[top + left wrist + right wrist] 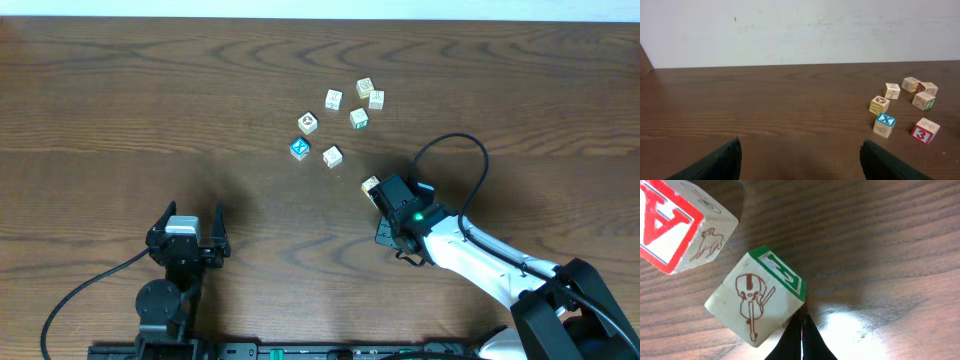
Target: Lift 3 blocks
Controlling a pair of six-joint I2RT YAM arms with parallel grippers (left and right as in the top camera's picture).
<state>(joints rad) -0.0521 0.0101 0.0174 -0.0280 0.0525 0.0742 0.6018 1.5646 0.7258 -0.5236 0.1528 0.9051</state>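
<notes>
Black, tapered fingertips of the right gripper (801, 337) are pressed fully together with nothing between them. Their point meets the lower corner of a pale wooden cube with a green top face and a brown violin drawing (757, 300), which rests on the dark brown wood-grain table (120, 100).

Just beyond it sits the red-bordered wooden alphabet cube (925, 131), smooth and square-edged, showing a red A. Further back in the loose cluster are a pale wooden cube with yellow-framed faces (879, 105) and a pale wooden cube with a yellowish mark (333, 98). All three lie flat on the table, near a blue-faced cube with a white X (885, 124).

The left gripper (192, 225) is spread wide and empty, well apart from the cluster.
</notes>
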